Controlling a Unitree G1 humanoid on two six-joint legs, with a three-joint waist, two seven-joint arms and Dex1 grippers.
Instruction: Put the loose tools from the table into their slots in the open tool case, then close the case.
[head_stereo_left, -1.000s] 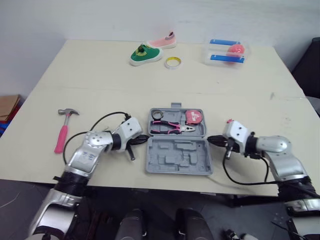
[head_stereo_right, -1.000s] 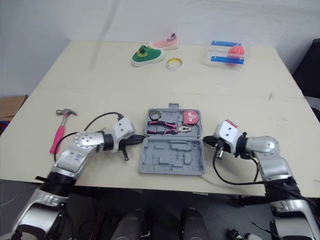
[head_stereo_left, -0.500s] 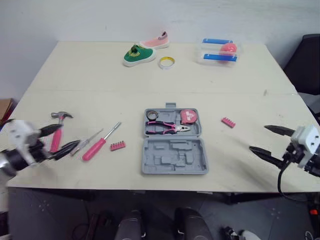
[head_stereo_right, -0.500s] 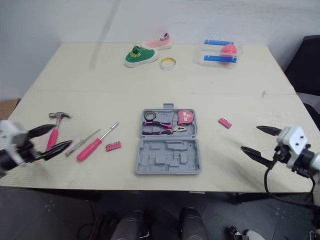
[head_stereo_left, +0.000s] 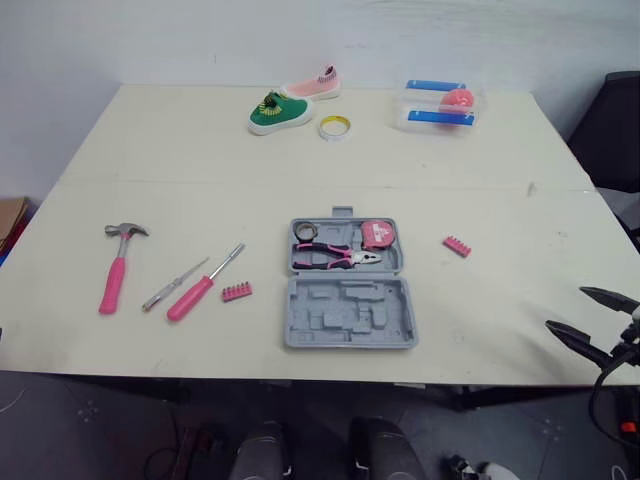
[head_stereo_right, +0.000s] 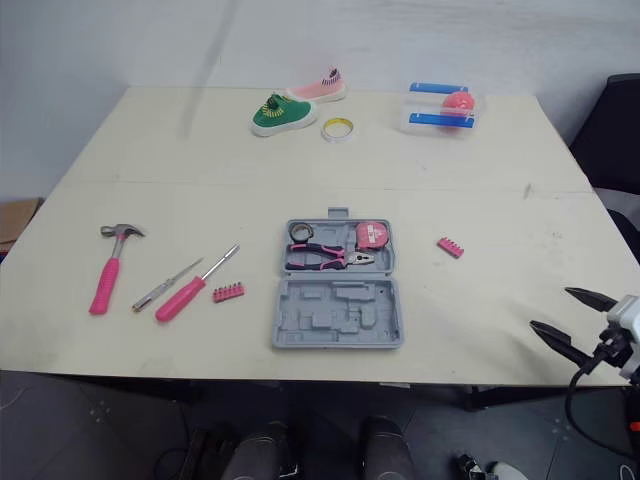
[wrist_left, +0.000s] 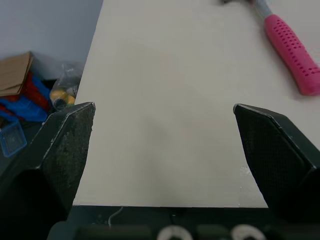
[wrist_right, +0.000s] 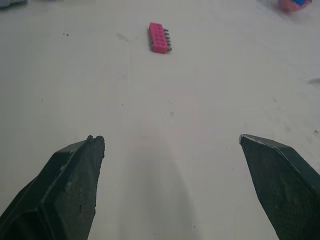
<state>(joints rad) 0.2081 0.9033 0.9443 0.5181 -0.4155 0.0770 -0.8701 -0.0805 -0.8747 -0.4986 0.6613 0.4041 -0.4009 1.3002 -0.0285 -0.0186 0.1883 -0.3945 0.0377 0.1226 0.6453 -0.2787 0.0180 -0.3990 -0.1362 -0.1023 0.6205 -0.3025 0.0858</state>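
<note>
Tool case (head_stereo_left: 350, 320) lies open & flat, mid-bench (head_stereo_left: 200, 190), a bit toward the near edge. The far half holds pink-handled pliers (head_stereo_left: 337, 257) across the middle, w/ a pink tape measure (head_stereo_left: 380, 235) at its far-right corner and a small ring-shaped item (head_stereo_left: 305, 231) at far-left. The near half is moulded slots, all empty.

Loose tools left of the case:
- hammer (head_stereo_left: 115, 279), pink handle, head pointing far; the leftmost tool
- thin screwdriver (head_stereo_left: 175, 284), lying diagonal
- pink-handled screwdriver (head_stereo_left: 203, 286) just beside it, roughly parallel
- pink bit strip (head_stereo_left: 236, 292), betw. that screwdriver & the case, not touching either

Right of the case is a second pink bit strip (head_stereo_left: 456, 245), lying alone and apart from the case.

Left claw (wrist_left: 163, 107): wide open, nothing in it, over the near-left bench edge. The wrist view has the hammer handle ahead of it, not touched.

Right claw (head_stereo_left: 566, 308): also wide open & empty, at the near-right bench edge, well apart from the case. In its wrist view the second bit strip lies ahead on bare bench.

Far side, not tools:
- green shoe (head_stereo_left: 273, 110)
- pink shoe (head_stereo_left: 312, 84) just behind it
- yellow tape roll (head_stereo_left: 333, 127) to their right
- clear box (head_stereo_left: 443, 103) w/ blue strips and a pink ball in it, further right
</note>
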